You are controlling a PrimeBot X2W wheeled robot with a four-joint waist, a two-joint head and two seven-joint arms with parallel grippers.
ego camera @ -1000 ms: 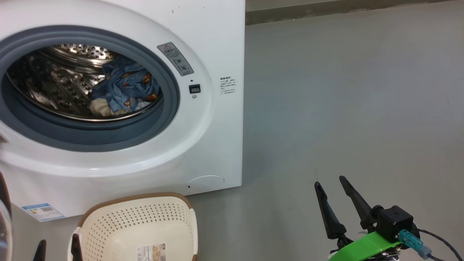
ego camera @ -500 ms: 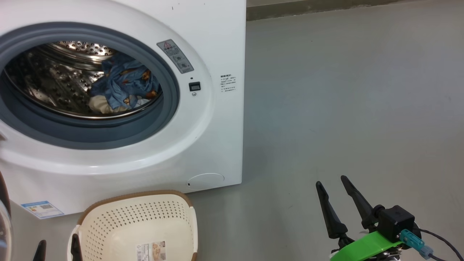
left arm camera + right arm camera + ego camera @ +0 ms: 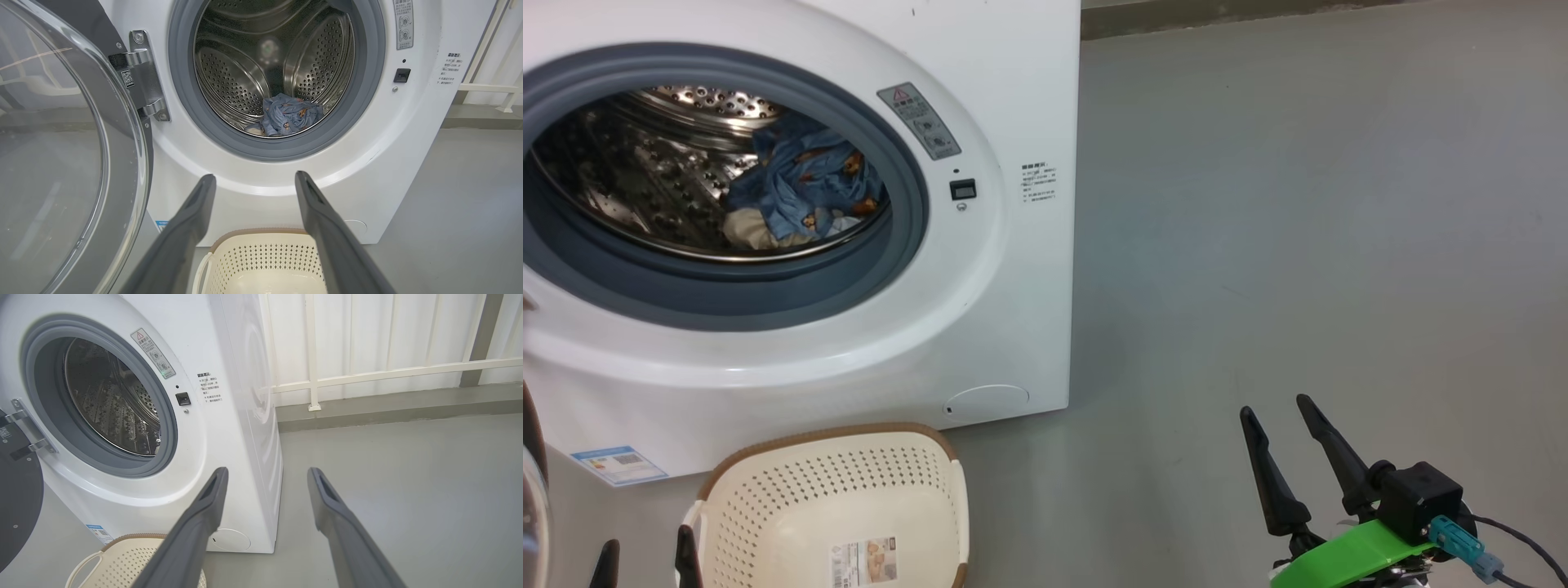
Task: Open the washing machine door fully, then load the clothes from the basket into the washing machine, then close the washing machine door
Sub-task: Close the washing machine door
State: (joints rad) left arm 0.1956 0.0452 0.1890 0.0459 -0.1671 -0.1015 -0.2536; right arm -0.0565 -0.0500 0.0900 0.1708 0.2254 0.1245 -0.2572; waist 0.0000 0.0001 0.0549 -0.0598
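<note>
Mid-frame in the left wrist view, the clothes [image 3: 288, 118] sit in the washing machine [image 3: 408, 163], near its lip. The left gripper [image 3: 254, 176] and right gripper [image 3: 267, 470] are spread wide, empty. Shutting the washing machine door [image 3: 61, 163] may pinch cloth.

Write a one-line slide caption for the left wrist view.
Open left gripper faces the washing machine, clothes in its drum, door wide open, empty basket below.
</note>
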